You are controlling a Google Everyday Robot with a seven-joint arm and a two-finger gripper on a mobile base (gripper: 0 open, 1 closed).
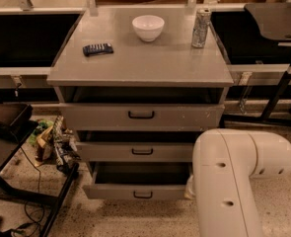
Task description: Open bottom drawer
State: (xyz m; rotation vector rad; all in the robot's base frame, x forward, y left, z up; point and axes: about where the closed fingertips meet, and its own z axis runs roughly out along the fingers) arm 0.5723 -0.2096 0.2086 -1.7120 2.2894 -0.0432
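Observation:
The bottom drawer (135, 192) is the lowest and shortest grey front of the cabinet, with a small black loop handle (142, 195). It stands pulled out past the two fronts above it, and its dark inside (140, 173) shows. The mid-height drawer (135, 152) and the tallest top drawer (140, 116) sit above it, each pulled out less. My white arm (234, 177) fills the lower right, and its end reaches the bottom drawer's right end at about (189, 187). The gripper is hidden behind the arm.
On the cabinet top (140, 63) stand a white bowl (148, 27), a silver can (201, 27) and a black remote-like object (97, 49). A black cart (7, 132) and clutter with cables (54, 142) lie on the floor at left. Black table legs (278, 93) stand at right.

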